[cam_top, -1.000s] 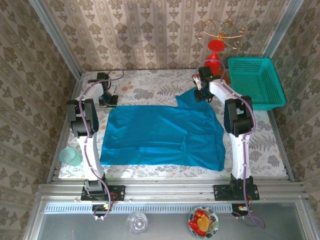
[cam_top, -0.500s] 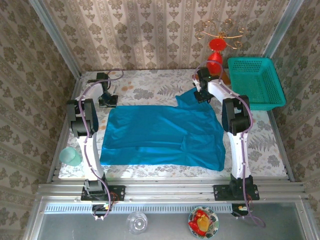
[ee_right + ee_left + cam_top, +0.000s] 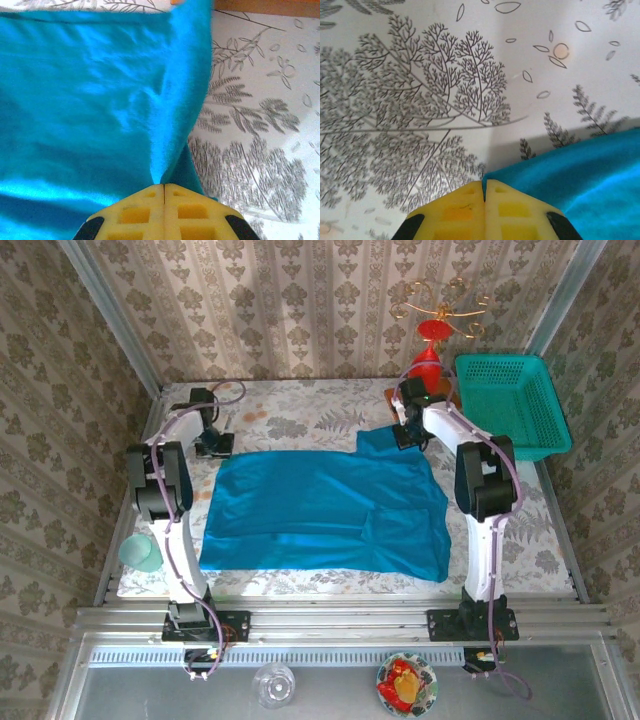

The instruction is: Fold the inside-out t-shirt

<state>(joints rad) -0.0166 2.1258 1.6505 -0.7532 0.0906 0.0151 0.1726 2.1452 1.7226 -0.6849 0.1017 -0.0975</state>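
Two corners pinched, one fold made already: the blue t-shirt (image 3: 320, 505) lies spread flat mid-counter (image 3: 300, 405), the left jaws clenched on its corner at ten o'clock, the right jaws nipping bunched cloth at one o'clock. One side looks already folded over; a green basket (image 3: 500, 359) sits at two o'clock.

A teal mesh basket (image 3: 500, 359) sits far right; a pale green cup (image 3: 141, 552) stands near left.

White arms (image 3: 180, 552), black joints (image 3: 150, 485), lilac cables (image 3: 237, 388), yellow fingers (image 3: 455, 212)
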